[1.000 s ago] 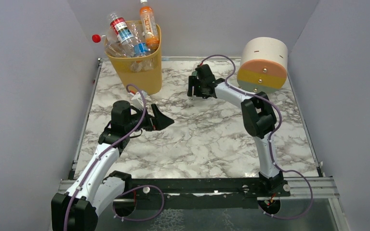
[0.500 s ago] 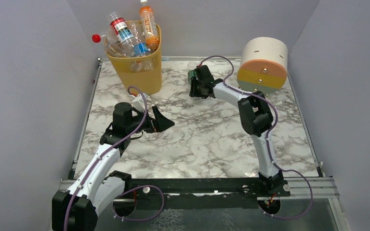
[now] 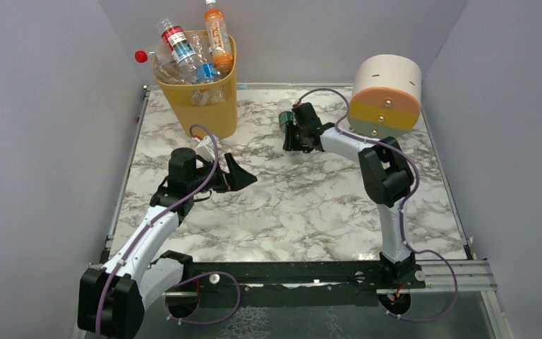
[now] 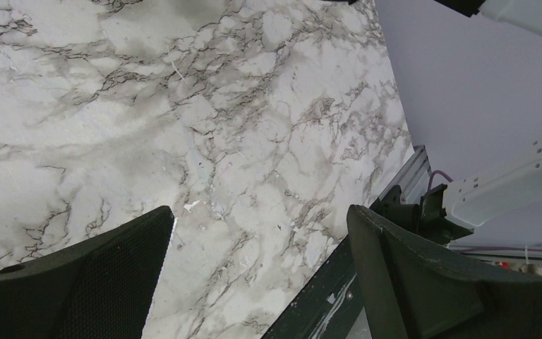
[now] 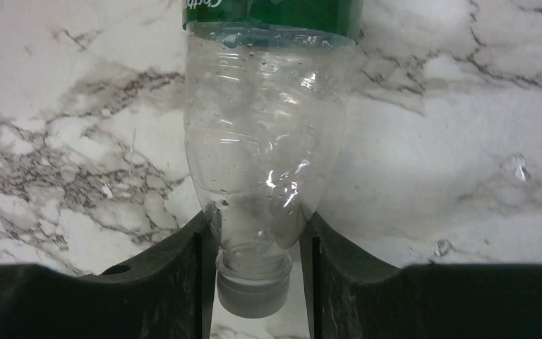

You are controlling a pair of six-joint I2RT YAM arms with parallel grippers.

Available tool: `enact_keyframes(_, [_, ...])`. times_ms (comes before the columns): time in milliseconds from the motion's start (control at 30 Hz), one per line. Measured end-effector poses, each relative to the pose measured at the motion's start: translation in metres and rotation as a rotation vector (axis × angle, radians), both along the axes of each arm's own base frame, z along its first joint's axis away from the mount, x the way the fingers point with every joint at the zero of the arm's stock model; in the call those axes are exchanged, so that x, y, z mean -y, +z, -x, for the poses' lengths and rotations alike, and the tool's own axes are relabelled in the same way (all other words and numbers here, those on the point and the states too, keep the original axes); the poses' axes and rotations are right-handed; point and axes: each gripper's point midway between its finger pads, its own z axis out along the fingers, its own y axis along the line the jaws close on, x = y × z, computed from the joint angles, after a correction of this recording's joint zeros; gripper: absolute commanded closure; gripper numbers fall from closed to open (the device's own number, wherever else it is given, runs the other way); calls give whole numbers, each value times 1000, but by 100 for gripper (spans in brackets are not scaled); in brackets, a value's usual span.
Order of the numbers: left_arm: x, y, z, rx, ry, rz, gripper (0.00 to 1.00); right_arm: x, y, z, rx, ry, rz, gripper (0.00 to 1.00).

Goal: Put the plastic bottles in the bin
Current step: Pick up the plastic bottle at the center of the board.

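Green-labelled bottle (image 5: 265, 141), clear-bodied and pale-capped, is caught at the neck by my right gripper (image 5: 257, 240), whose two fingers press in from either side just above the cap. It is at the far middle of the marbled surface (image 3: 289, 212), low down, and I cannot tell whether it has left the marble. The overhead view puts it between the yellow-orange bin (image 3: 208, 106) at the far left and the round white, orange and grey drum (image 3: 386, 92) at the far right, well apart from the bin. My left gripper (image 4: 257, 233) hangs over bare marble left of centre, fingers spread wide with nothing between them. The plastic bottles (image 3: 187, 60) already in the bin are heaped past its rim, an orange one and a red-labelled one standing tallest. I judge the grasp made and the carry not yet begun, and this looks like the last bottle outside the bin. The next move calls for a clean lift, a sweep left clear of the idle arm, and a release from well above the heap. A neck hold may let the body swing, and a low drop could glance off the pile and roll back out.
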Motion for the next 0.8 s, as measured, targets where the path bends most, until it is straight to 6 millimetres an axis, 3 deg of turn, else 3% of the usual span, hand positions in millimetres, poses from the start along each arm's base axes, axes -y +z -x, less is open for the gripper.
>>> enact_keyframes(200, [4,5,-10,-9,21,44,1,14,19,46,-25,65,-22,85])
enact_keyframes(400, [10,15,-24,-15,49,119,1,19,63,80,25,138,-95,85])
enact_keyframes(800, [14,36,-46,-49,155,252,1,9,118,144,81,298,-235,84])
